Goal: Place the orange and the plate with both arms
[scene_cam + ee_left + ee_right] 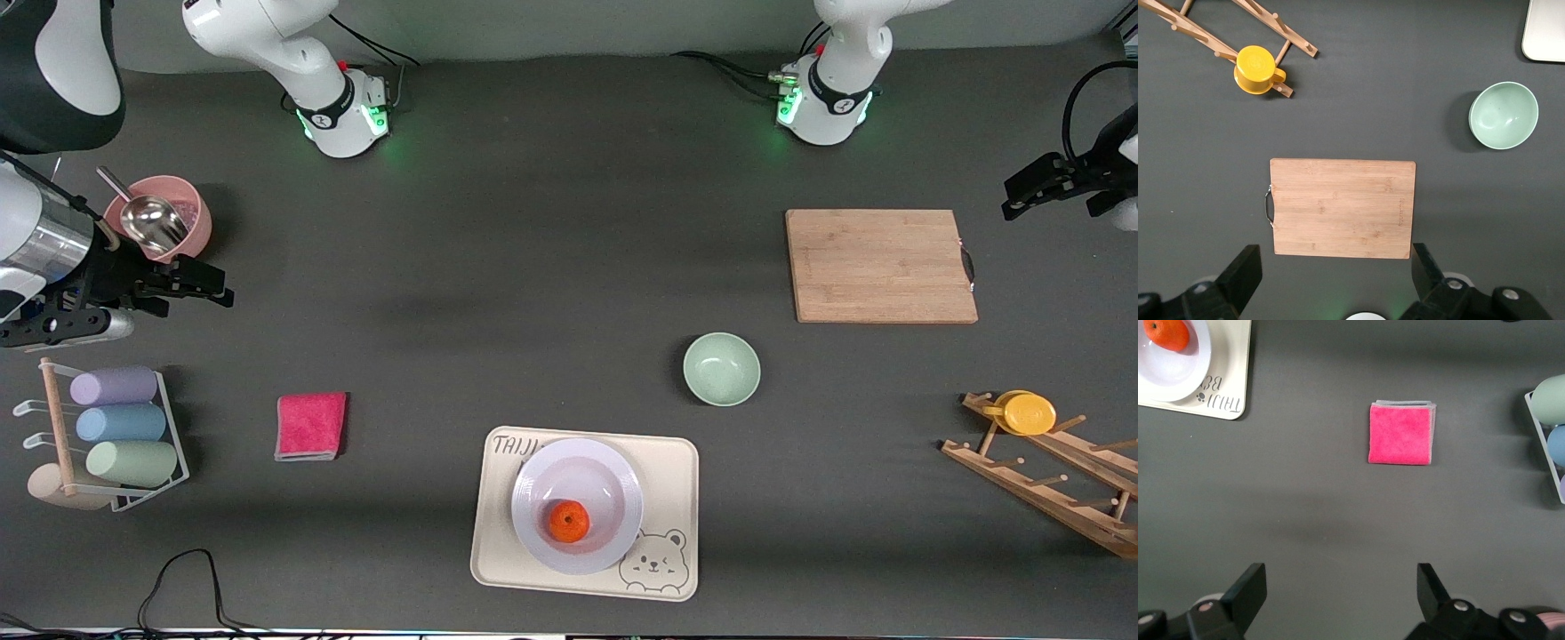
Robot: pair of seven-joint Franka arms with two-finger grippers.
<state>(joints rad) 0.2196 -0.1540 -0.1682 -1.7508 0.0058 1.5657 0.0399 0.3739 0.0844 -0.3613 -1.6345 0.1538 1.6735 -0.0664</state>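
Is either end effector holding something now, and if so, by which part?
Nothing is held. The left end effector and the right end effector are both open and empty; the orange lies on the plate.

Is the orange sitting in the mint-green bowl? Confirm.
No. In the front view the orange lies on the plate atop the bear tray, while the green bowl holds nothing.

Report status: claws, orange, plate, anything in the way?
Left claw open, over cutting board. Right claw open, above bare table near pink cloth. Orange in plate on bear tray. Nothing blocking.
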